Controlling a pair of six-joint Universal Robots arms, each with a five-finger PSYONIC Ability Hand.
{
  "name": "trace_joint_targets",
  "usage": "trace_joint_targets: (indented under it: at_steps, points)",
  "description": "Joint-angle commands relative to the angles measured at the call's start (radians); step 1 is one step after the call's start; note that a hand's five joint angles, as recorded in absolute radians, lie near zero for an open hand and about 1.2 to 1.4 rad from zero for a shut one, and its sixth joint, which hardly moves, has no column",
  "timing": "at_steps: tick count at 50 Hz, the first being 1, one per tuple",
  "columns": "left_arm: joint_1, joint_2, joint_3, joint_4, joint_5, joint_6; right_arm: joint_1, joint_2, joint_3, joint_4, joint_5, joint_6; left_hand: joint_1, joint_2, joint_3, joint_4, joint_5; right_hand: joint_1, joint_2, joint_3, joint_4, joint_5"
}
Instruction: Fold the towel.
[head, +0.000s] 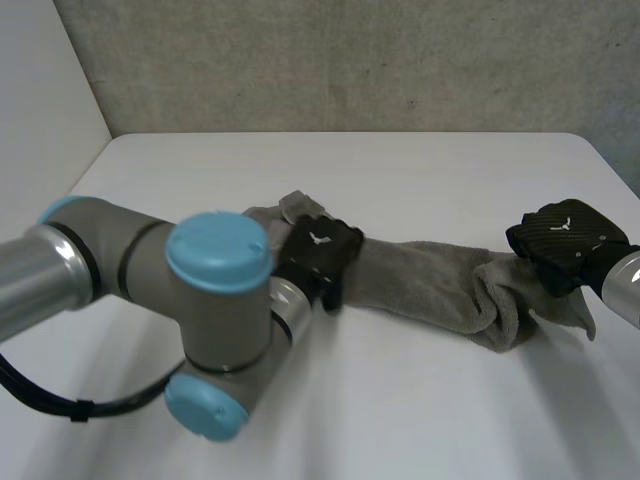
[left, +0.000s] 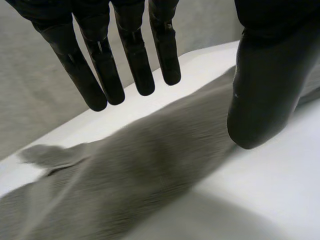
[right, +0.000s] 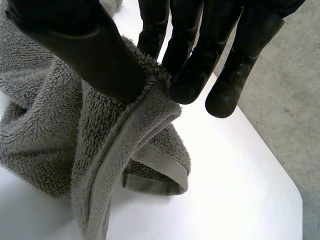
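Observation:
A grey towel (head: 420, 282) lies bunched in a long strip across the white table (head: 400, 170). My left hand (head: 318, 252) hovers over the towel's left part. In the left wrist view its fingers (left: 102, 65) are straight and spread above the towel (left: 125, 180), the thumb (left: 262, 95) apart, nothing between them. My right hand (head: 565, 240) is at the towel's right end. In the right wrist view its thumb (right: 90, 55) and fingers (right: 192, 65) pinch a hemmed edge of the towel (right: 125, 145), which hangs down in folds from the grip.
The table's back edge (head: 340, 134) meets a grey wall. My left arm's elbow (head: 215, 330) fills the near left of the head view. Bare table lies in front of the towel and behind it.

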Motion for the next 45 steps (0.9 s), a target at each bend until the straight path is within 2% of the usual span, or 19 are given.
trace_joint_targets:
  at_steps: [1, 8, 10, 19, 39, 42, 45]
  points:
    - [0.139, -0.034, 0.039, 0.003, 0.000, 0.160, 0.005, 0.003, 0.010, 0.000, 0.000, -0.022, -0.077, -0.078, -0.076, -0.075, -0.256, 0.051, 0.069, 0.042, 0.044, 0.050]
    - [0.214, -0.077, 0.067, 0.003, 0.000, 0.179, 0.006, 0.009, 0.013, 0.000, 0.000, -0.024, -0.100, -0.102, -0.099, -0.099, -0.279, 0.051, 0.069, 0.042, 0.044, 0.050]
    - [0.260, -0.096, 0.075, 0.003, 0.001, 0.182, 0.006, 0.011, 0.013, -0.002, -0.002, -0.024, -0.121, -0.122, -0.120, -0.119, -0.300, 0.051, 0.069, 0.042, 0.044, 0.050]
    - [0.318, -0.159, 0.125, 0.002, 0.001, 0.246, 0.009, 0.018, 0.015, -0.008, 0.000, -0.024, -0.130, -0.131, -0.129, -0.128, -0.309, 0.051, 0.069, 0.042, 0.044, 0.050]
    - [0.326, -0.223, 0.142, -0.001, 0.004, 0.285, 0.003, 0.040, 0.015, -0.010, 0.000, -0.025, -0.091, -0.093, -0.090, -0.090, -0.270, 0.051, 0.069, 0.042, 0.044, 0.050]
    - [0.326, -0.228, 0.144, -0.001, 0.006, 0.285, 0.005, 0.040, 0.015, -0.010, 0.001, -0.025, -0.027, -0.029, -0.026, -0.025, -0.206, 0.051, 0.069, 0.042, 0.044, 0.050]
    - [0.326, -0.229, 0.148, 0.000, 0.006, 0.285, 0.006, 0.041, 0.015, -0.010, 0.003, -0.025, 0.180, 0.179, 0.181, 0.182, 0.001, 0.051, 0.069, 0.042, 0.044, 0.050]
